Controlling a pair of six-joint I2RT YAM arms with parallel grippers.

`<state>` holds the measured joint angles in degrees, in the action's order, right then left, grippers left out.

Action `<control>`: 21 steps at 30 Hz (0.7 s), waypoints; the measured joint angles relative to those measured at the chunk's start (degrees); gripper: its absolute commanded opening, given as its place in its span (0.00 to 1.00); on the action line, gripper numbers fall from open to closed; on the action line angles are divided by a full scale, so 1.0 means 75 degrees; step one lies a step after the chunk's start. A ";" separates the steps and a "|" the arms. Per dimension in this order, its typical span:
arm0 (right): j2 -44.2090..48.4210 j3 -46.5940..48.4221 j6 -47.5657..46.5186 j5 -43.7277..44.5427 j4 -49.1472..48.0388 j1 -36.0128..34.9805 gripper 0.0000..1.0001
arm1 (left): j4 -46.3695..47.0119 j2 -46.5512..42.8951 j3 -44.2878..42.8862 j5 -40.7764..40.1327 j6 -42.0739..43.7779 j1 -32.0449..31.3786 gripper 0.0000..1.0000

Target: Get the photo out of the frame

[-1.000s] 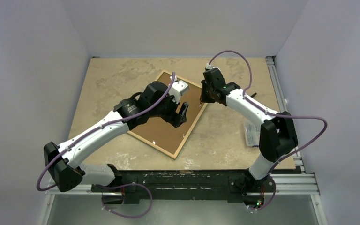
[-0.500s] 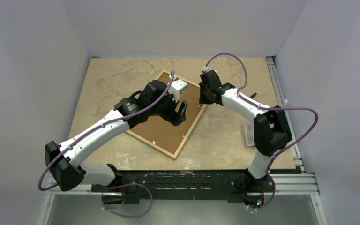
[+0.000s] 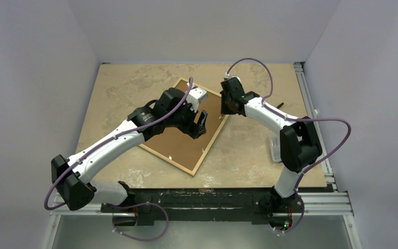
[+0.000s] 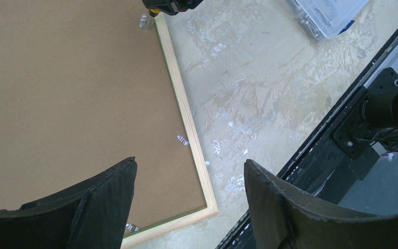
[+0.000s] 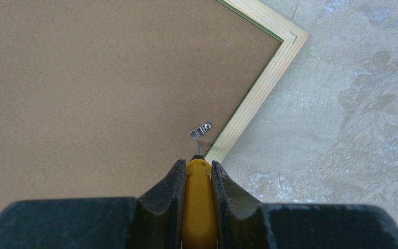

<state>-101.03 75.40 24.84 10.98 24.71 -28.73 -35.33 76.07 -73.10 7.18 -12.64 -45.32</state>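
**Entry: frame (image 5: 259,88).** It lies face down and diagonal on the desk (image 5: 352,104). The photo (image 5: 93,88) sits inside it, brown back up, not yet out.

**Your right end effector (image 5: 197,165).** It is clamped on a yellow-handled tool (image 5: 198,207). The thin metal tip sits just short of a small turn clip (image 5: 201,129) by the frame's corner.

**Your left end effector (image 4: 189,166).** Its jaws are spread and hold nothing. It hovers over the backing, near a second clip (image 4: 183,139).

**Hazards, as judged:**
- The tip may skid off the clip and gouge the board.
- With nothing pressing the frame down, a sideways push may slide it across the desk.
- Any clip left turned over the board would trap the photo when you lift.

**Materials:**
- Backing: matt brown fibreboard, flat.
- Frame rail: pale raw wood with a green inner line and a mitred corner.
- Clips: bright stamped metal, teardrop-shaped.
- Desk: mottled, stone-look, scuffed.
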 measured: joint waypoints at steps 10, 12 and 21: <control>-0.0280 0.0332 -0.0122 0.0006 0.0012 0.0032 0.00 | 0.0006 0.0000 0.0000 0.0012 -0.0032 0.0041 0.73; -0.0335 0.0408 -0.0143 0.0006 0.0020 0.0032 0.00 | 0.0006 0.0000 0.0000 0.0012 -0.0032 0.0041 0.73; 0.0052 0.0178 -0.0093 -0.0035 0.0137 0.0038 0.00 | 0.0012 0.0087 0.0000 0.0026 -0.0032 0.0044 0.76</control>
<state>-100.64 76.73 24.14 10.72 25.74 -28.45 -35.24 76.73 -73.10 7.38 -12.88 -44.99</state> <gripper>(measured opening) 0.155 0.744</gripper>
